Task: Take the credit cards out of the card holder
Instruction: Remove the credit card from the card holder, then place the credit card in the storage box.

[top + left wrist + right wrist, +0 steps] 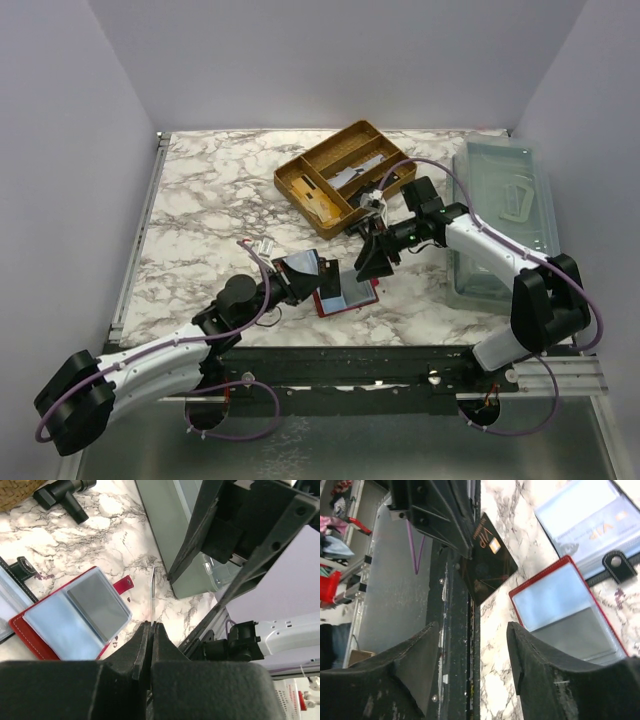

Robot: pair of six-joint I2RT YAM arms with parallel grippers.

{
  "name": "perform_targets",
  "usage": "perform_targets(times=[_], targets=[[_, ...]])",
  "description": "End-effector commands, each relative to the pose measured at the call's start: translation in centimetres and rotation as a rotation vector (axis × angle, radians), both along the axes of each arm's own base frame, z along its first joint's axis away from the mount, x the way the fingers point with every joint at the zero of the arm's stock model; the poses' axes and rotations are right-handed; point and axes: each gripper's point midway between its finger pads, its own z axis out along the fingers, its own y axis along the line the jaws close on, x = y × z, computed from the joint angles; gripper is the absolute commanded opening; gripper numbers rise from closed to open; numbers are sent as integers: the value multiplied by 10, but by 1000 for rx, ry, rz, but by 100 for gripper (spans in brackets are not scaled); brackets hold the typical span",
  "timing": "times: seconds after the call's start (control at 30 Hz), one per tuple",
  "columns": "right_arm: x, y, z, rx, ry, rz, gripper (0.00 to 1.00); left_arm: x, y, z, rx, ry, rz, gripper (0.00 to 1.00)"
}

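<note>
- Jaws of the left gripper (151, 625) are pressed tight on one edge of a thin, flat, black credit card (152, 592), which its wrist view shows edge-on as a slim upright sliver.
- The credit card is fully out of the red fold-open card holder with clear plastic sleeves (75, 617), held off the table over the holder's left half in the overhead view.
- From the right wrist view, the card's face looks dark and glossy, with a gold chip and lettering.
- The card holder lies open and flat; a grey card (97, 605) shows inside one of its clear sleeves.
- The right gripper (472, 630) hangs above the holder's far right corner, its fingers spread wide with nothing between them.
- A pale sleeve panel with a black snap strap (580, 510) lies just beside the holder.
- A tan woven divided tray (321, 151) sits beyond the holder, apart from it.
- A clear pale-green plastic bin (495, 200) stands well to the holder's right.
- All of these rest on a white-and-grey marble-patterned table (220, 190).
</note>
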Motion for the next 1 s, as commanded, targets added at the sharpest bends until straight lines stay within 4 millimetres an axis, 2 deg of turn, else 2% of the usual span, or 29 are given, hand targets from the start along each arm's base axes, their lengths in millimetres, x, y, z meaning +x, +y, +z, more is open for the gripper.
perform_targets(times=[0.0,0.17,0.43,0.63,0.77,0.97], targets=[[-2,3,30,136,-149,54,66,2,-8,26,-5,-128,-43,0],[9,9,36,158,-178,17,67,8,-14,42,-64,-193,-39,0],[10,11,24,164,-110,-24,67,11,-22,60,-97,-245,-55,0],[-2,12,29,226,-17,33,66,13,-25,64,-130,-246,-55,0],[-12,11,34,261,48,63,62,15,-28,69,-169,-248,-54,0],[-12,11,34,259,70,57,56,16,-33,74,-192,-258,-63,0]])
